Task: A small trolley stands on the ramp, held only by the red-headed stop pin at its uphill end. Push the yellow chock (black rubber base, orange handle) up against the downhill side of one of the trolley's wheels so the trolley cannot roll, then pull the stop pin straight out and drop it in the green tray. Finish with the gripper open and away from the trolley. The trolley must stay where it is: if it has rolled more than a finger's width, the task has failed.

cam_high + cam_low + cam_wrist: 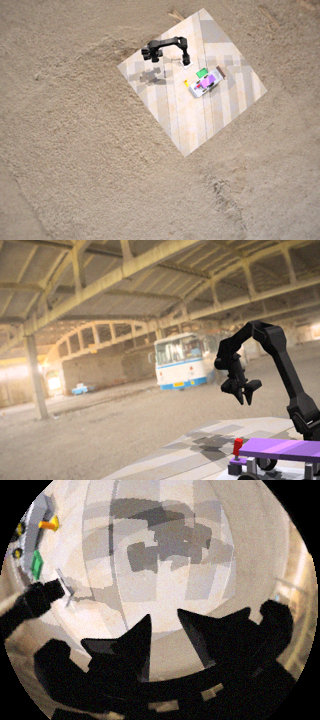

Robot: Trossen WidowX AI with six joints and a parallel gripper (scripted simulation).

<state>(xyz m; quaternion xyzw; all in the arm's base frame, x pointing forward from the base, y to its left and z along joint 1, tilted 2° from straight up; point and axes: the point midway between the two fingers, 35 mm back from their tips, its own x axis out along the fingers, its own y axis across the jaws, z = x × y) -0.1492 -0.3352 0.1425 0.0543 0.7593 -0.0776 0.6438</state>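
My gripper (245,403) (163,614) is partly open and empty, high above the table, well to the left of the ramp in the top view. The purple trolley (208,80) (281,446) stands on the light grey ramp (194,92) (34,525). The red-headed stop pin (238,446) stands upright at the trolley's uphill end. The yellow chock (186,83) (54,524) with its orange handle is on the table just off the ramp's pin-side end, away from the wheels. The green tray (202,72) (37,565) lies beside the ramp. The chock's black base cannot be made out.
The arm's base (186,62) stands on a white plate near the green tray. A brown block (221,72) is at the ramp's far end from the pin. The table (184,129) ends at an edge near the gripper's side.
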